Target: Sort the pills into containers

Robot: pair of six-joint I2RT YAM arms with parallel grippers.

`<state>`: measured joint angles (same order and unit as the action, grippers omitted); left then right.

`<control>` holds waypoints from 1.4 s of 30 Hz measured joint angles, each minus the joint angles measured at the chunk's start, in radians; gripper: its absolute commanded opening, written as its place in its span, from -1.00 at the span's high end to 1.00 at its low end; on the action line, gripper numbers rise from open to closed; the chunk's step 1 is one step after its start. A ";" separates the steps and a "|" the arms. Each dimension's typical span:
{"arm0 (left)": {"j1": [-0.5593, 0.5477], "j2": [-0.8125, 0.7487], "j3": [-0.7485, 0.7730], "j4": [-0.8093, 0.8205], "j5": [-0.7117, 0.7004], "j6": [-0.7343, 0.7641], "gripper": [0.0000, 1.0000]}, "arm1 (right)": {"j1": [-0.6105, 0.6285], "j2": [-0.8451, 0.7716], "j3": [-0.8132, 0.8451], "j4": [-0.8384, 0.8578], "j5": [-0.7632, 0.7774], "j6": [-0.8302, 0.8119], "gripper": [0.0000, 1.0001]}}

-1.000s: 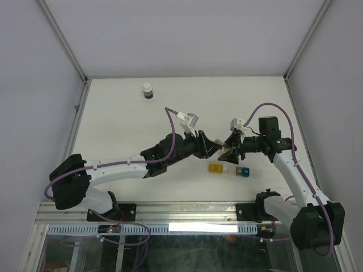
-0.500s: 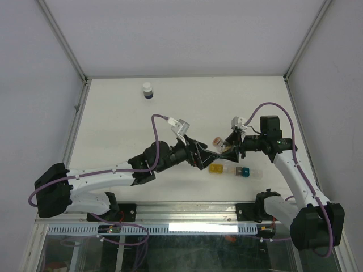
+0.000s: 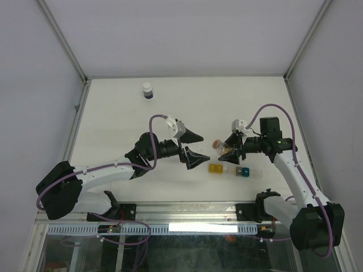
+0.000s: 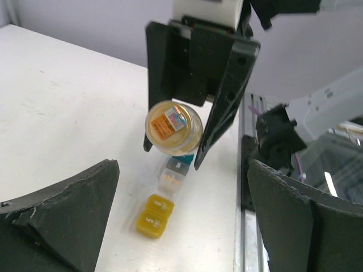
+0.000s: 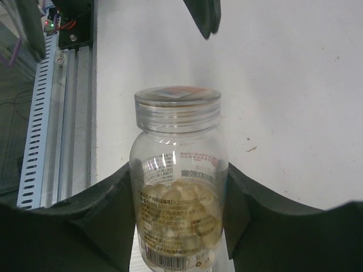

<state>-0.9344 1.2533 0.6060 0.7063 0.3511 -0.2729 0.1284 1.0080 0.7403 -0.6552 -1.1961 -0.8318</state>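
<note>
My right gripper (image 3: 228, 149) is shut on a small clear vial (image 3: 218, 145), held lying level above the table with its lid toward the left arm. The vial (image 5: 178, 187) has its clear lid on, with pale capsules inside, gripped at both sides by my right gripper (image 5: 180, 195). The vial (image 4: 173, 127) hangs over the containers (image 4: 161, 198), a strip of yellow, clear and teal compartments (image 3: 231, 170). Orange-tan pills (image 4: 169, 179) lie in the clear compartment next to the yellow ones. My left gripper (image 3: 199, 147) stands open, a short way left of the vial, holding nothing (image 4: 181, 187).
A white-capped dark blue bottle (image 3: 147, 90) stands at the back left of the table. The metal rail (image 3: 187, 212) and both arm bases run along the near edge. White walls close in the sides and back.
My left gripper, shut at the vial's lid a second ago, has opened wide and pulled back to the left. The right gripper still holds the vial in nearly the same place.
</note>
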 measured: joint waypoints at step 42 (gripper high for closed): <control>0.027 0.304 0.253 -0.033 0.328 0.225 0.60 | -0.002 0.002 0.000 -0.091 -0.041 -0.122 1.00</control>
<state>-0.9077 1.5578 0.8589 0.6735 0.6796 -0.0475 0.1265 1.0096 0.7403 -0.7460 -1.2373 -0.9535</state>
